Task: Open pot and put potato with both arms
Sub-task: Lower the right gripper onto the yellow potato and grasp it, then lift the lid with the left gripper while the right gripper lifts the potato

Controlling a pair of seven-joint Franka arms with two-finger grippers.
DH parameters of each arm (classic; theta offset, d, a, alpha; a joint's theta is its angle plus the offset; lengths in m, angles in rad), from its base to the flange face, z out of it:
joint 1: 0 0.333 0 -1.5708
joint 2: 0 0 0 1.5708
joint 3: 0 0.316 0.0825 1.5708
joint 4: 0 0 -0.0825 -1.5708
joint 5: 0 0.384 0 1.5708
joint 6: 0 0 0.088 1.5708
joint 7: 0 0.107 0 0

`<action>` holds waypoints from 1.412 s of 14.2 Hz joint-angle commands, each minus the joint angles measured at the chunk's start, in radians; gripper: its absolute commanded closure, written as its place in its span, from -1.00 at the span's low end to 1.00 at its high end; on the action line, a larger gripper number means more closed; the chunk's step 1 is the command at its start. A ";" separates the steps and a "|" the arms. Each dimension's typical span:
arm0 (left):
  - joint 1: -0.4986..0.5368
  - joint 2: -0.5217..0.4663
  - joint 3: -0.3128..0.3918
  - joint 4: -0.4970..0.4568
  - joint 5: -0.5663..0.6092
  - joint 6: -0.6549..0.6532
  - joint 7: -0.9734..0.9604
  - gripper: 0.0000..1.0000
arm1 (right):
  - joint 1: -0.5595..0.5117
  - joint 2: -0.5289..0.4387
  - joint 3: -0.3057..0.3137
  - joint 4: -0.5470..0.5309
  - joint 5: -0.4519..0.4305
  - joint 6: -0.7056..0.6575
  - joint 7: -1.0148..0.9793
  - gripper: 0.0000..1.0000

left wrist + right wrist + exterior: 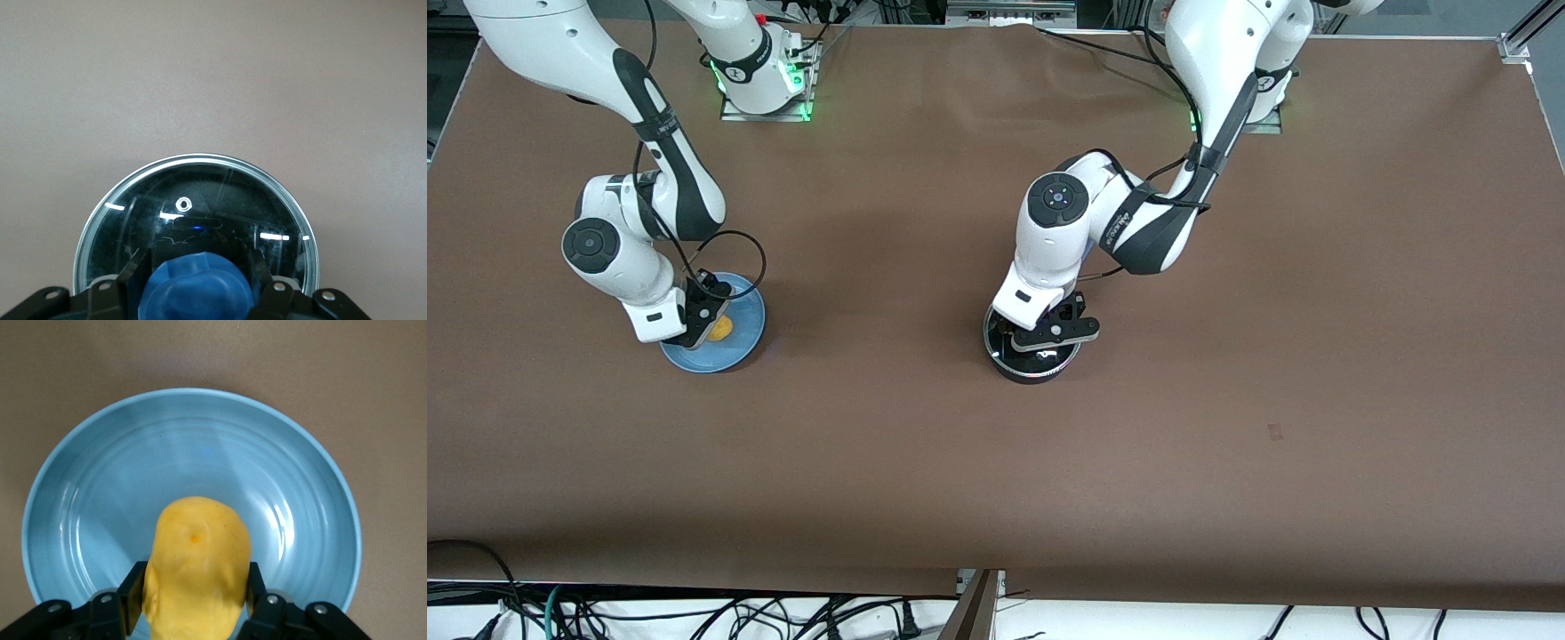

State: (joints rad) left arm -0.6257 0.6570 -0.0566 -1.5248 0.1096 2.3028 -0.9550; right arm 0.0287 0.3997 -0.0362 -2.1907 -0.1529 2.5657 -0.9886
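Observation:
The black pot (1024, 366) stands mid-table with its glass lid (200, 193) on it; its handle is hidden under the left arm. My left gripper (1040, 342) is down on the lid, and its fingers (135, 263) press both sides of the blue knob (197, 290). The yellow potato (723, 329) lies on a light-blue plate (749, 307) toward the right arm's end of the table. My right gripper (710, 327) is down on the plate (200, 433), and its fingers (135, 583) are closed against both sides of the potato (197, 547).
Brown table cloth (1227, 400) lies all round the pot and the plate. The two arm bases stand along the table's edge farthest from the front camera. Cables hang below the edge nearest it.

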 commanded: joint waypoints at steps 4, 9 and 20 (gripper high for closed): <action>0.004 -0.008 0.006 0.005 0.019 -0.002 0.005 0.07 | -0.006 -0.002 -0.001 0.006 -0.007 0.002 -0.010 0.26; 0.014 -0.023 0.008 0.011 0.019 -0.009 0.012 0.08 | -0.006 -0.004 -0.001 0.011 -0.001 0.002 0.001 0.26; 0.078 -0.105 0.004 0.008 0.002 -0.106 0.103 0.14 | 0.002 -0.019 0.082 0.248 0.029 -0.331 0.205 0.38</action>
State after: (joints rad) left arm -0.5725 0.5918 -0.0449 -1.5094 0.1096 2.2292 -0.9008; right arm 0.0294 0.3930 -0.0024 -2.0184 -0.1444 2.3570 -0.8863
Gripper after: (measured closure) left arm 0.357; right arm 0.374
